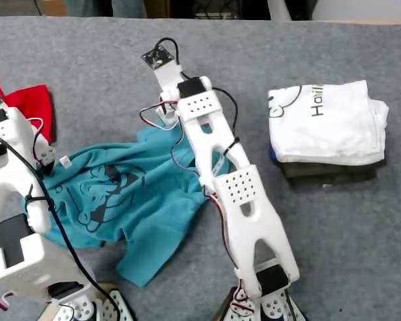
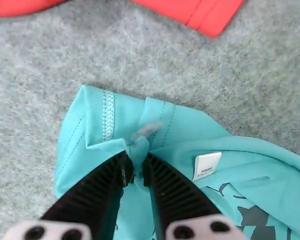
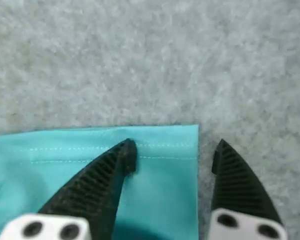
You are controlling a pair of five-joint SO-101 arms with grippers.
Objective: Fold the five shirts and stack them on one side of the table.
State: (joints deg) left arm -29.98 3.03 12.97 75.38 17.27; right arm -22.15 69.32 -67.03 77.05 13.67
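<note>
A teal shirt [image 1: 130, 194] lies crumpled on the grey table, left of centre. My left gripper [image 2: 135, 162] is shut on a fold of its stitched hem, close to a white label [image 2: 207, 165]; in the high view this gripper [image 1: 48, 159] sits at the shirt's left end. My right gripper [image 3: 175, 155] is open over the shirt's hem corner [image 3: 182, 142], one finger above the cloth and the other above bare table. From above it [image 1: 162, 120] is at the shirt's far edge. A red shirt [image 1: 30, 103] lies at the far left.
A stack of folded shirts [image 1: 327, 124], white on top with dark ones under it, sits at the right side. The red shirt [image 2: 200, 12] lies just beyond the teal shirt's left end. Bare grey table [image 1: 321, 254] lies at the front right and along the back.
</note>
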